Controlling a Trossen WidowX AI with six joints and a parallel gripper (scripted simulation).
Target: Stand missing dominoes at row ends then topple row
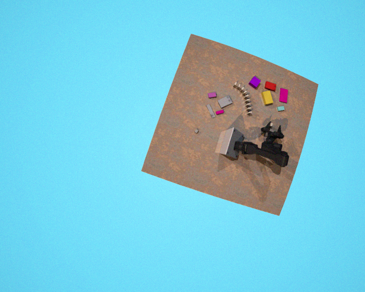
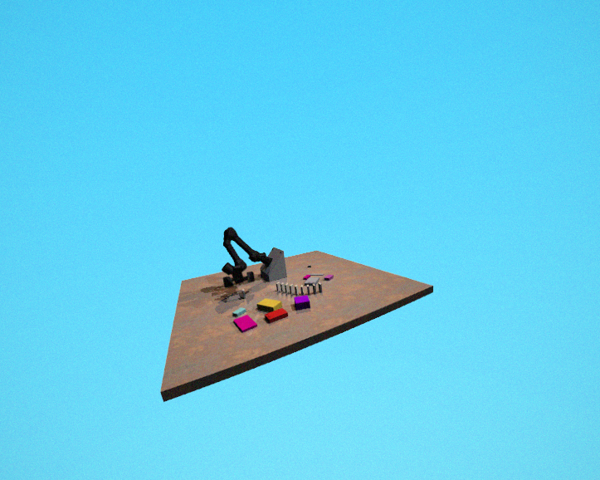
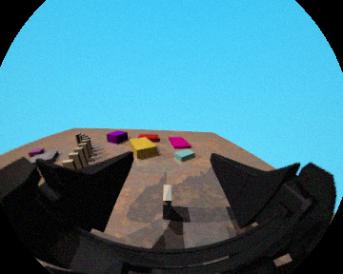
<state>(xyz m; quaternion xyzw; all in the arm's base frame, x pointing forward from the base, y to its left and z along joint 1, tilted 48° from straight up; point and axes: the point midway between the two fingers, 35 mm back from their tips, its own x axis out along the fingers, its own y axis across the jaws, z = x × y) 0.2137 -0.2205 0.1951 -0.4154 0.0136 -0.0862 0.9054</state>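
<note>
A curved row of several pale dominoes [image 1: 245, 98] [image 2: 297, 288] [image 3: 83, 148] stands upright on the brown table [image 1: 182, 150] [image 2: 212, 351]. My gripper [image 1: 273, 127] [image 2: 238, 279] [image 3: 173, 156] is open, low over the table, to the right of the row's near end. One loose pale domino [image 1: 271, 125] [image 3: 168, 193] stands upright on the table between the spread fingers, touching neither. It stands well apart from the row's end, much farther than the row's own spacing.
Purple [image 1: 254, 82] [image 2: 301, 301] [image 3: 117, 136], red [image 1: 270, 85] [image 2: 276, 314], yellow [image 1: 266, 97] [image 2: 269, 304] [image 3: 143, 147], magenta [image 1: 283, 95] [image 2: 245, 323] and teal [image 1: 280, 108] [image 3: 185, 155] blocks lie beyond the row. Grey and pink pieces [image 1: 224, 101] lie left of it. The grey arm base [image 1: 228, 143] stands nearby.
</note>
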